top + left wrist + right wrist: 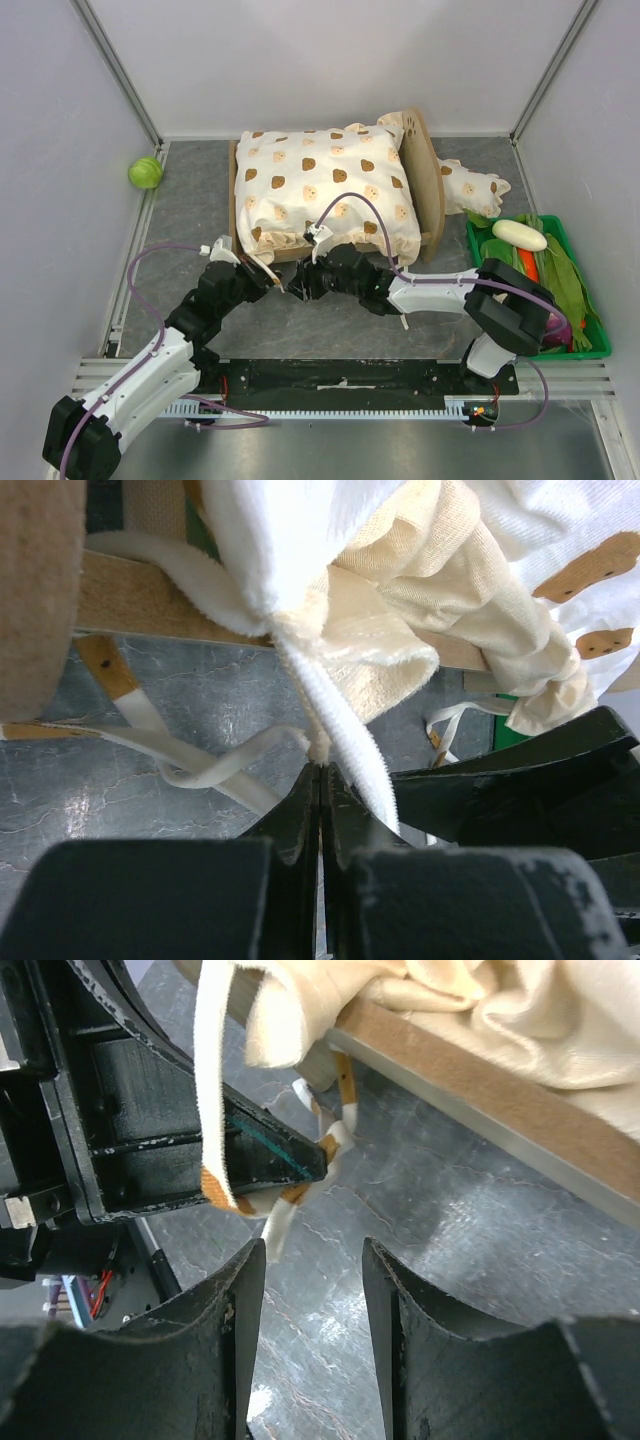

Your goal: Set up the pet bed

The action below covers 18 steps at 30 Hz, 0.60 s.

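Note:
The pet bed (428, 175) stands at mid-table, its light-wood headboard to the right, with the cream bear-print cushion (325, 185) lying on it. My left gripper (277, 282) sits at the bed's near rail (130, 605). In the left wrist view it (322, 768) is shut on a white cushion tie (345, 715) hanging from the cushion's corner. My right gripper (302, 282) is just right of it, tips close together. In the right wrist view it (310, 1255) is open over bare table, with a tie end (272, 1228) dangling near its left finger and nothing between the jaws.
A small bear-print pillow (478, 186) lies behind the headboard on the right. A green tray (590, 350) of vegetables fills the right side. A green ball (145, 172) rests at the far left by the wall. The bed's wooden side rail (500, 1100) runs past my right gripper.

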### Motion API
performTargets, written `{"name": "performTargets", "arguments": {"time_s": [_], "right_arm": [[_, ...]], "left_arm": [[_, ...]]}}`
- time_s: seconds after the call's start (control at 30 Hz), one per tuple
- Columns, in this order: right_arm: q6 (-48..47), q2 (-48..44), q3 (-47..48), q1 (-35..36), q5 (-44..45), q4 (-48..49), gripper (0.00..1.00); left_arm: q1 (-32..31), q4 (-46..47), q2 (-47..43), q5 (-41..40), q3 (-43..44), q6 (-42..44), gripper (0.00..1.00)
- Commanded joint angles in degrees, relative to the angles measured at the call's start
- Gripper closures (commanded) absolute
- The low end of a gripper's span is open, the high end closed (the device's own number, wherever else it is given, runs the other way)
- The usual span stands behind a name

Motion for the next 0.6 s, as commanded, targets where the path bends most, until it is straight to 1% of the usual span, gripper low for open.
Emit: {"name": "performTargets", "arguments": {"time_s": [0.0, 0.3, 0.33, 0.37, 0.4, 0.47, 0.5, 0.57], "right_arm": [[3.4, 1.9, 1.9, 0.1, -4.8, 6.5, 0.49], [4.1, 5.7, 4.2, 0.0, -6.0, 7.7, 0.5], [4.2, 6.0, 4.4, -0.1, -6.1, 7.9, 0.51], [4.2, 6.6, 4.7, -0.2, -6.1, 8.1, 0.54], [4.1, 6.7, 4.8, -0.4, -6.1, 8.3, 0.62], [3.9, 7.2, 5.2, -0.6, -6.3, 8.3, 0.69], [3.6, 7.2, 5.3, -0.7, -6.2, 7.8, 0.79], [2.6, 7.1, 5.5, -0.8, -5.9, 6.9, 0.84]], "left_arm": [[-0.1, 0.3, -0.6, 0.5, 0.2, -0.5, 0.98], [-0.1, -0.2, -1.3, 0.3, 0.2, -0.5, 0.98], [-0.1, -0.2, -1.3, 0.4, 0.2, -0.5, 0.98], [-0.1, -0.2, -1.3, 0.4, 0.2, -0.5, 0.98], [-0.1, -0.3, -1.2, 0.5, 0.2, -0.5, 0.98], [-0.1, -0.4, -1.2, 0.5, 0.2, -0.5, 0.98], [-0.1, -0.5, -1.3, 0.5, 0.2, -0.5, 0.98], [-0.1, -1.3, -1.4, 0.2, 0.2, -0.3, 0.98]]}}
